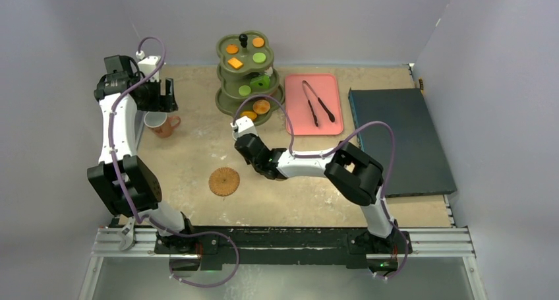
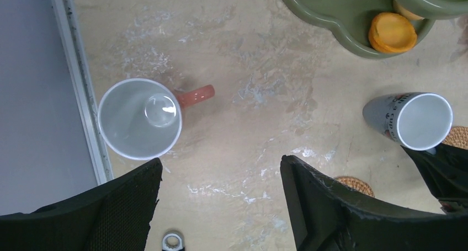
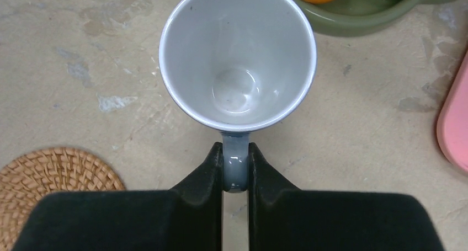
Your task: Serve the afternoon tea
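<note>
- Worktop (image 1: pixel 198 148): beige and scuffed, with pale walls at the back and both sides and a metal rail along the bottom of the top view. The open stretch lies centre-left, between the two cups.
- Dark flat panel (image 1: pixel 402 138): lies against the right edge.
- Olive three-tier stand (image 1: pixel 249 57): upper centre, close to the back wall. The top tier holds three orange pastries (image 1: pixel 232 49) and one green pastry (image 1: pixel 259 57). The middle tier holds green pieces and the bottom tier holds two orange rounds.
- Pink tray (image 1: pixel 294 115): just right of the stand, with black tongs (image 1: pixel 310 102) lying on it.
- Left end effector (image 2: pixel 221 163): fingers spread wide with nothing between them, hanging over the terracotta cup.
- Right end effector (image 3: pixel 235 163): fingers pinched onto the handle of the grey-blue cup.
- Grey-blue cup (image 3: pixel 237 58): empty, just below the stand's bottom tier. Dark and red print on its side is too small to read. Cannot tell whether it rests on the worktop.
- Terracotta cup (image 2: pixel 139 118): empty, upright, just beside the left edge strip, handle pointing right.
- Coaster (image 1: pixel 224 181): woven brown round, alone at lower centre. The left wrist view shows the edge of a second coaster (image 2: pixel 455 136) just past the grey-blue cup.
</note>
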